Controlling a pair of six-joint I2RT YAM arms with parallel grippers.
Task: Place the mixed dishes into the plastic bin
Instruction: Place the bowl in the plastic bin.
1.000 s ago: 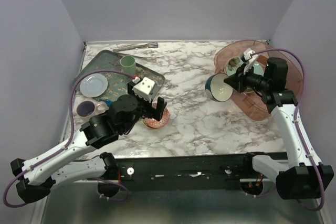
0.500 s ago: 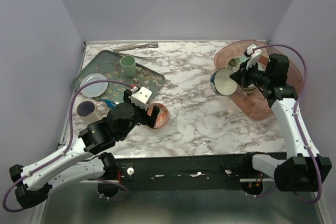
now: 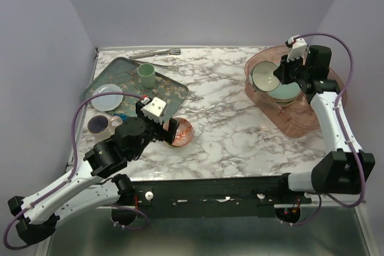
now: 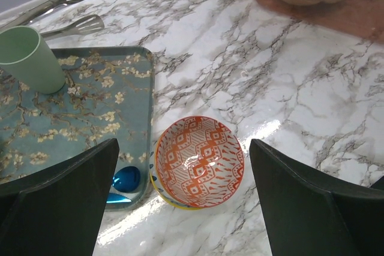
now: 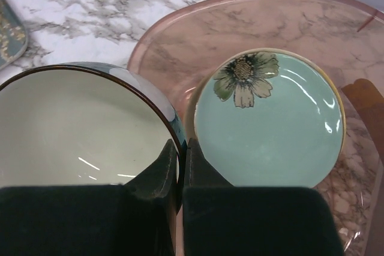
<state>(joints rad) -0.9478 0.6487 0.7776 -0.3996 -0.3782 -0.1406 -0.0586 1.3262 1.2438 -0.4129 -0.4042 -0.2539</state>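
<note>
My right gripper (image 3: 278, 76) (image 5: 180, 145) is shut on the rim of a bowl (image 3: 264, 76) (image 5: 78, 130) that is cream inside and blue outside. It holds the bowl tilted over the left part of the pinkish plastic bin (image 3: 300, 121) (image 5: 240, 4). Inside the bin lies a mint green plate (image 3: 289, 92) (image 5: 270, 118) with a flower print. Near the tray's corner, an orange-patterned bowl (image 3: 182, 132) (image 4: 200, 160) with a yellow-blue outside sits on the marble. My left gripper (image 3: 162, 124) (image 4: 186, 208) hangs open above it, one finger to each side and neither touching.
A dark-green floral tray (image 3: 129, 79) (image 4: 78, 118) at the left holds a green cup (image 3: 146, 74) (image 4: 27, 58), a pale blue plate (image 3: 107, 96) and a blue utensil (image 4: 126, 179). Metal tongs (image 3: 156, 53) (image 4: 54, 4) lie at the back. A pale mug with a dark inside (image 3: 98, 125) stands near the left edge.
My right arm has lifted the cream-inside bowl from beside the bin's left wall to over the bin. My left gripper has drawn back to the left, uncovering the orange bowl.
</note>
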